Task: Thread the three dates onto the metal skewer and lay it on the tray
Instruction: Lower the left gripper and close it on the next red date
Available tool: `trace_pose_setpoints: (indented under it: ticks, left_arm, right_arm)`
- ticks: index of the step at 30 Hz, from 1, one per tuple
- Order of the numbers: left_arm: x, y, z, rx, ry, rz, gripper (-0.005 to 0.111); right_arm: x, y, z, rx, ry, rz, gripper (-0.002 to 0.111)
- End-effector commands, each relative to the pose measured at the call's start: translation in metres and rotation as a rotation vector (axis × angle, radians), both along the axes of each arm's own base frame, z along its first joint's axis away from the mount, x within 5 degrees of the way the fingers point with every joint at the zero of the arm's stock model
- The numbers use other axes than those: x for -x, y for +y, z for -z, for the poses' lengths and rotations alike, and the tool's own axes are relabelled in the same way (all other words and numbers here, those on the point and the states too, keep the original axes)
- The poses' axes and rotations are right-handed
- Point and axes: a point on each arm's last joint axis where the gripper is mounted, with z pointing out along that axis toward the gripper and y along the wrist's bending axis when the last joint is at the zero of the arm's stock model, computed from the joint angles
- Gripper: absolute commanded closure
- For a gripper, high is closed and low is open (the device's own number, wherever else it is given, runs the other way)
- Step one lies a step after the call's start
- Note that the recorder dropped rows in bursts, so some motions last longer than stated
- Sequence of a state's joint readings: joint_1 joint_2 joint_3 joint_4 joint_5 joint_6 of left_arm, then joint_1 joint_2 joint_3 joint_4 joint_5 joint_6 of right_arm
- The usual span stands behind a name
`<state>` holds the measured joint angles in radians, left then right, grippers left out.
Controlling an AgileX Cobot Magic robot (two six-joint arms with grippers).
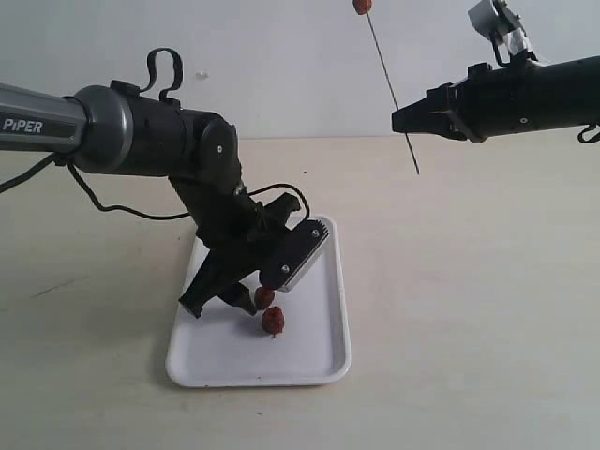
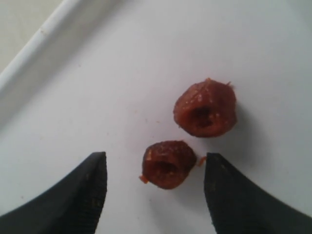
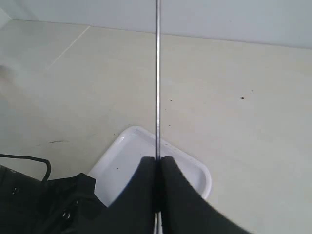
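Observation:
Two dates lie on the white tray (image 1: 319, 361): one (image 2: 166, 164) sits between the spread fingers of my left gripper (image 2: 155, 170), untouched, and the other (image 2: 205, 108) lies just beyond it. In the exterior view they are the date (image 1: 264, 296) at the fingertips of the left gripper (image 1: 251, 300) and the date (image 1: 273, 321) in front. My right gripper (image 1: 401, 120) is shut on the metal skewer (image 1: 386, 70), held high and slanted, with the third date (image 1: 362, 6) threaded near its upper end. The right wrist view shows the skewer (image 3: 157, 73) rising from the right gripper (image 3: 157, 161).
The tray (image 3: 192, 168) rests on a pale tabletop (image 1: 469, 281). A black cable (image 1: 122, 208) loops from the left arm (image 1: 141, 131) over the table beside the tray. A white wall stands behind.

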<state>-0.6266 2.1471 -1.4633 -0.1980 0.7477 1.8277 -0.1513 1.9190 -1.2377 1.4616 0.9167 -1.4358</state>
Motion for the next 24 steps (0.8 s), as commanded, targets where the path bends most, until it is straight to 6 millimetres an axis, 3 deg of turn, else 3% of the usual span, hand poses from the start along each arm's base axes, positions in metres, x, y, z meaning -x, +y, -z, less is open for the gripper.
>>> trace_pose_setpoints:
  ticks: [1,10,16,24]
  left_arm:
    - [0.001,0.000,-0.001,0.000,-0.006,0.005,0.049]
    - [0.003,0.001,0.012,-0.029,0.039,0.009,0.049]
    - [0.003,0.001,0.012,-0.029,0.039,0.009,0.067]
    - [0.003,0.001,0.012,-0.029,0.039,0.009,0.069]
  right_arm:
    - [-0.001,-0.001,-0.002,0.002,-0.007,-0.002,0.108]
    - [-0.001,-0.001,-0.002,0.002,-0.007,-0.002,0.108]
    - [-0.001,-0.001,-0.002,0.002,-0.007,-0.002,0.108]
    - [-0.001,-0.001,-0.002,0.002,-0.007,-0.002,0.108]
